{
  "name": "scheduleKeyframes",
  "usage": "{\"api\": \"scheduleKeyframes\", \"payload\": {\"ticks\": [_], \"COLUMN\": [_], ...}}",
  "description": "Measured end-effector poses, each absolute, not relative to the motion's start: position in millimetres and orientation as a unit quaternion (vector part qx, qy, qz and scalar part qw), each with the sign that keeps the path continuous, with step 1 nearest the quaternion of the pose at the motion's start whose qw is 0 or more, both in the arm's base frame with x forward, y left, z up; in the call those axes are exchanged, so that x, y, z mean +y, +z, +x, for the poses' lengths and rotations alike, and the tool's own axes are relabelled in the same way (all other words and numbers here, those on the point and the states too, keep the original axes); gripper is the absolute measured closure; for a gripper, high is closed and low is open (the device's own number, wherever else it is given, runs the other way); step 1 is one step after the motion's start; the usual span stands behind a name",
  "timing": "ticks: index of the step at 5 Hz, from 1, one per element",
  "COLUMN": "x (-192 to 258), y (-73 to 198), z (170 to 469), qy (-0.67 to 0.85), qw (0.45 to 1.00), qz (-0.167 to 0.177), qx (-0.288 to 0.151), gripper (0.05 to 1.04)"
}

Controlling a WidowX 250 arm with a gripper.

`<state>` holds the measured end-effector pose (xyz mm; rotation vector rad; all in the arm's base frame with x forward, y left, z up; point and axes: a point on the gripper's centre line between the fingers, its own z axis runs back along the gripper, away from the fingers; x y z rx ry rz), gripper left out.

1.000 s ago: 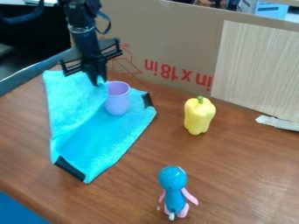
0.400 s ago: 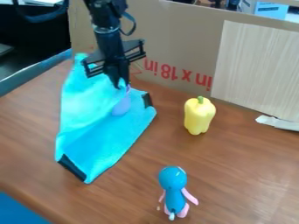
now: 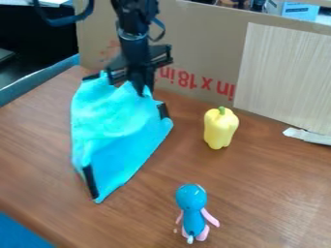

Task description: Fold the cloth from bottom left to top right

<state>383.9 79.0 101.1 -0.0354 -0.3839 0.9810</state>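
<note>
A turquoise cloth (image 3: pixel 116 128) with black corners lies partly raised on a brown table (image 3: pixel 265 189). A yellow pepper (image 3: pixel 220 130) and blue-and-pink figurine (image 3: pixel 192 218) stand apart.

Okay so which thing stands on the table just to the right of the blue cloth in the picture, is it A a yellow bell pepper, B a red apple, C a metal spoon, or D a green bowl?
A: the yellow bell pepper stands on the wooden table, right of the cloth.
</note>
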Motion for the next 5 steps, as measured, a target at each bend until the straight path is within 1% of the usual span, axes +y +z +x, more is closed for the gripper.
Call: {"api": "scheduleKeyframes", "payload": {"ticks": [1, 2, 3, 4, 5], "x": [78.1, 77.6, 74.2, 71.8, 71.4], "y": [87.2, 87.1, 89.9, 95.6, 99.6], "z": [388.1, 390.3, 392.1, 393.5, 394.2], "qy": [0.467, 0.472, 0.474, 0.474, 0.47], "qw": [0.865, 0.861, 0.861, 0.863, 0.866], "qz": [0.002, -0.002, -0.014, -0.027, -0.031], "qx": [-0.185, -0.19, -0.184, -0.175, -0.169], "gripper": [0.838, 0.567, 0.259, 0.081, 0.081]}}
